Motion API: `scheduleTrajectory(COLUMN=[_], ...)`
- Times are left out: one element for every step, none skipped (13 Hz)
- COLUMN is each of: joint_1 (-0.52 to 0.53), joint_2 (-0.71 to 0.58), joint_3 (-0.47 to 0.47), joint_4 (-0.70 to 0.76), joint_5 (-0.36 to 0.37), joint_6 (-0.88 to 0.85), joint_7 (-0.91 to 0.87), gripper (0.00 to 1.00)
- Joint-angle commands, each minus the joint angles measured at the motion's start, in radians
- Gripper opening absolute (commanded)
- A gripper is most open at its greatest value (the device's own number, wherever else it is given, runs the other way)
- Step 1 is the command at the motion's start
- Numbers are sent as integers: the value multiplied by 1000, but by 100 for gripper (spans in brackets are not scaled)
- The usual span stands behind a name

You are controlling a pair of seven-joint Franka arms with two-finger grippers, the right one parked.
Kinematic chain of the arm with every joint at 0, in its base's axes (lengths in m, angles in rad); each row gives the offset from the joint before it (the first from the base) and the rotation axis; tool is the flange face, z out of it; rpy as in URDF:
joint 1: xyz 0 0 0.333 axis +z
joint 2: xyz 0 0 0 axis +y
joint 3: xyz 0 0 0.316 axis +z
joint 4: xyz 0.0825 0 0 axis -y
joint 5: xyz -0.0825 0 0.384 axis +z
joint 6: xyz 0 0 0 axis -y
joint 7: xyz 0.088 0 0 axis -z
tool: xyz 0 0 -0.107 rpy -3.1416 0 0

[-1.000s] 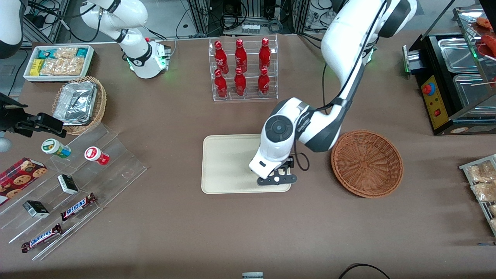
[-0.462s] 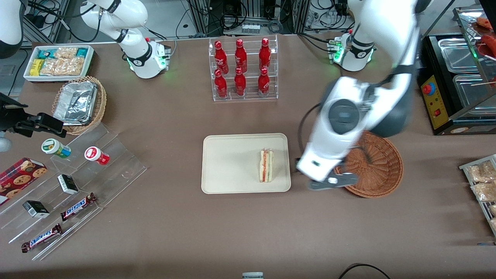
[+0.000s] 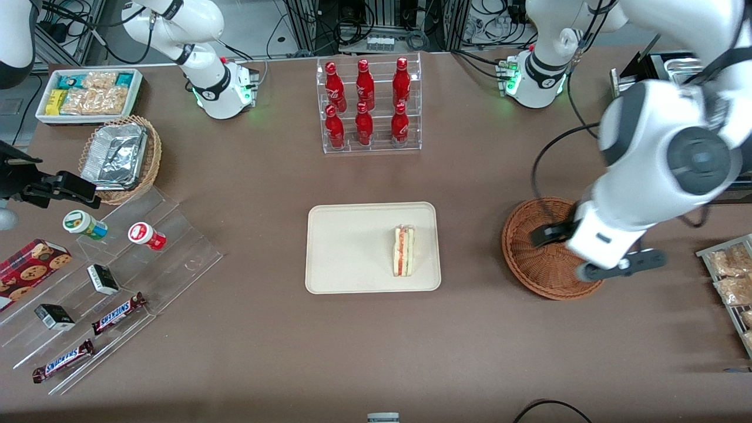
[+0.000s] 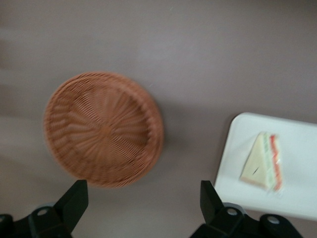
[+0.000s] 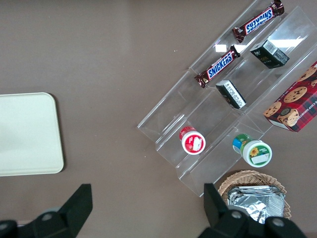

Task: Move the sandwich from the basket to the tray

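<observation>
The sandwich [image 3: 403, 251] lies on its side on the cream tray [image 3: 352, 247], close to the tray edge that faces the basket; its red and green filling shows. The round reddish-brown basket [image 3: 543, 258] sits beside the tray, toward the working arm's end, with nothing in it. My left gripper [image 3: 599, 244] hangs high above the basket's rim, away from the tray. In the left wrist view the gripper [image 4: 143, 198] is open, its black fingers [image 4: 74, 198] wide apart with only bare table between them; the basket [image 4: 103, 130], tray [image 4: 297, 136] and sandwich [image 4: 262, 162] show below it.
A clear rack of red bottles [image 3: 368, 106] stands farther from the front camera than the tray. A black food warmer [image 3: 693, 123] and a rack of packets [image 3: 731, 276] sit at the working arm's end. A stepped acrylic display [image 3: 117, 276], foil basket [image 3: 120, 155] and white bin [image 3: 88, 94] are at the parked arm's end.
One second ago the gripper was above the tray, covering the sandwich. It has since risen and swung over the basket toward the working arm's end. The sandwich stays on the tray.
</observation>
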Motion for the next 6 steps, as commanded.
scheduleTrajectory(joint_1=[83,119,133,136,144,168], joint_2=[-94,-151,-202,-240,-277,-300], joint_3=[-9,-12,-21,-22,-24,-48], joint_4=[-66,-124,-181,-222,-255,-263], joint_5=[-28,-28,-28,-28,-27,-21], joint_6=[-69,-72,-84,-86,-86,-87], joint_7=[77,79,82,89,102,103], gripper=[100,100,100,100,100,100])
